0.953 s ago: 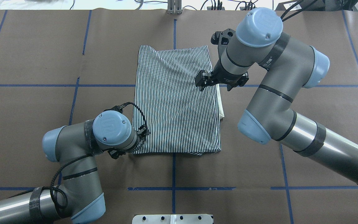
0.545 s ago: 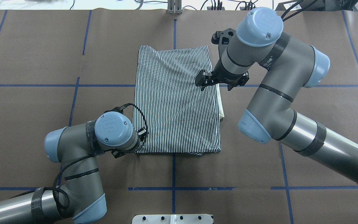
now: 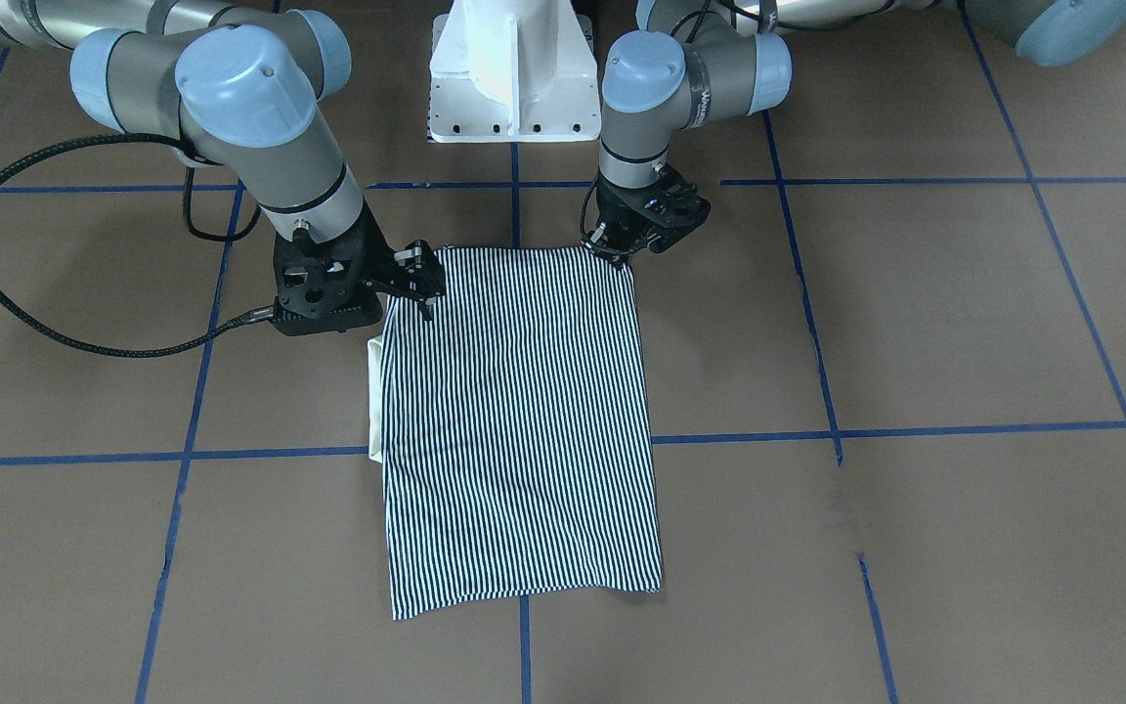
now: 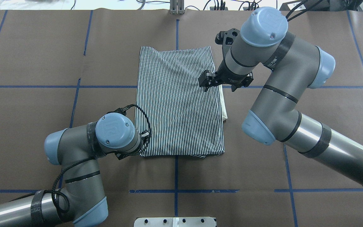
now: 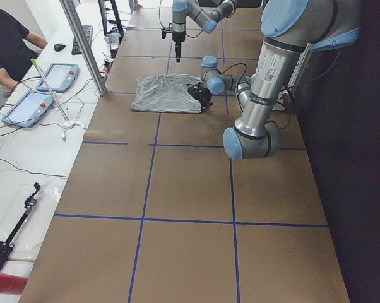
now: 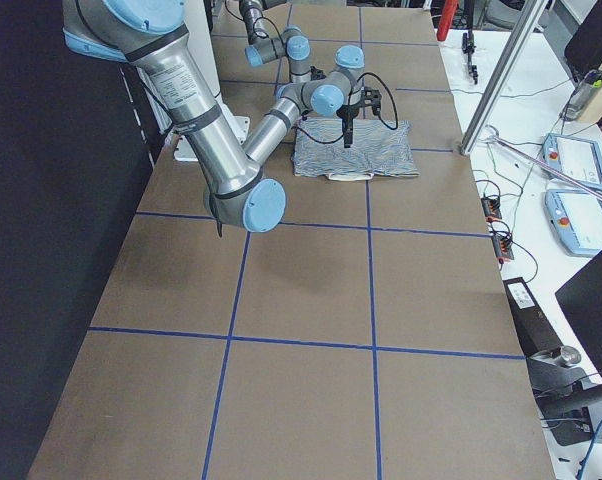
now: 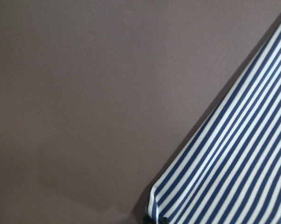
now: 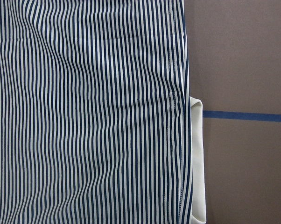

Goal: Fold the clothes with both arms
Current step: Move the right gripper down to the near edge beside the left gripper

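The striped shirt [image 4: 180, 101] lies folded into a tall rectangle on the brown table, and its white collar [image 4: 224, 104] peeks out along the right edge. In the front-facing view my left gripper [image 3: 619, 252] sits low at the shirt's [image 3: 519, 420] near corner and looks shut on it. From overhead the left wrist hides that grip. The left wrist view shows the striped corner [image 7: 234, 158] slightly raised off the table. My right gripper [image 4: 205, 84] hovers above the shirt's right edge, beside the collar, looks open and holds nothing. Flat stripes [image 8: 89, 112] and the collar [image 8: 196, 158] fill the right wrist view.
The white pedestal base [image 3: 512, 68] stands just on the near side of the shirt. Blue tape lines [image 4: 175, 190] grid the brown table. A bench with tablets [image 5: 32, 104], cables and a metal post [image 5: 83, 44] runs along the far side, where a person [image 5: 7, 38] sits.
My left wrist has shifted a little to the right, and the shirt's near-left corner has slid right with it. The right gripper has stayed in place.
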You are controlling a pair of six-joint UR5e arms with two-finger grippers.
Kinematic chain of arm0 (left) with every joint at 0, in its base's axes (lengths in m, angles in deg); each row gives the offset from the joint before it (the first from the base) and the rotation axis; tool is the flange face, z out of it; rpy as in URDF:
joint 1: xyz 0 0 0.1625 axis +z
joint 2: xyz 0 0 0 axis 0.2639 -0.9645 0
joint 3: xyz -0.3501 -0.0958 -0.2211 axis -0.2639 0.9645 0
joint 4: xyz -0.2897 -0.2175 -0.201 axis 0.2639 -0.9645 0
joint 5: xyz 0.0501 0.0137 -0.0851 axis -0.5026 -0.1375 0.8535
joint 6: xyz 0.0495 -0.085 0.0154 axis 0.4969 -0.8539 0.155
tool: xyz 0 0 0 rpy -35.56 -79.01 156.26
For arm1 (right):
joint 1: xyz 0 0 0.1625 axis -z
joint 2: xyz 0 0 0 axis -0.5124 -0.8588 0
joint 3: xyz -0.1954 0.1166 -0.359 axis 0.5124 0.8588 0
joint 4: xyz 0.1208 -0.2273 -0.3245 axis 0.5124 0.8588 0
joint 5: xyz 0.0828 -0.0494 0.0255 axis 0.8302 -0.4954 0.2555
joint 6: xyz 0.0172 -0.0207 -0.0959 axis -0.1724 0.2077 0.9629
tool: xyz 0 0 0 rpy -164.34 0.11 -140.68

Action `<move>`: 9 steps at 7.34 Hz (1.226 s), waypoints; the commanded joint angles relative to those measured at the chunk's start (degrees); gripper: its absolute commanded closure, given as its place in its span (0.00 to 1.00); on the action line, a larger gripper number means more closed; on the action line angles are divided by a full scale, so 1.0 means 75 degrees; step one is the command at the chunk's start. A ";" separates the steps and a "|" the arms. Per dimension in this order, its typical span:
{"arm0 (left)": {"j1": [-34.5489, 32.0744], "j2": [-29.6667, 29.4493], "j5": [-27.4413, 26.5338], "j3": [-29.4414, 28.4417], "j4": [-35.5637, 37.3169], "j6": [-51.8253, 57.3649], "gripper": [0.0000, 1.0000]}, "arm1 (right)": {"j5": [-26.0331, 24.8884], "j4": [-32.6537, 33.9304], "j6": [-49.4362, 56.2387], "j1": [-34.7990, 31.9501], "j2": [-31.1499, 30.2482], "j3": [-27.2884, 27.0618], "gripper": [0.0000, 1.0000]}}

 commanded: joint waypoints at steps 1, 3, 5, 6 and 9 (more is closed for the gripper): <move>-0.0077 0.0078 -0.0007 0.0270 0.0002 0.1120 1.00 | 0.0030 -0.0074 -0.1729 0.0244 -0.0096 -0.0101 0.00; -0.0218 0.0206 -0.0007 0.0447 -0.0009 0.2066 1.00 | -0.0214 -0.0097 -0.4377 0.0946 -0.0108 -0.0312 0.00; -0.0206 0.0219 0.0004 0.0483 -0.0033 0.2091 1.00 | -0.1616 -0.0588 -0.7014 0.1999 -0.0294 -0.0255 0.00; -0.0206 0.0230 0.0004 0.0483 -0.0044 0.2103 1.00 | -0.2017 -0.0625 -0.7527 0.2318 -0.0388 -0.0266 0.00; -0.0206 0.0207 0.0004 0.0483 -0.0056 0.2114 1.00 | -0.2490 -0.0496 -0.7918 0.2742 -0.0471 0.0131 0.00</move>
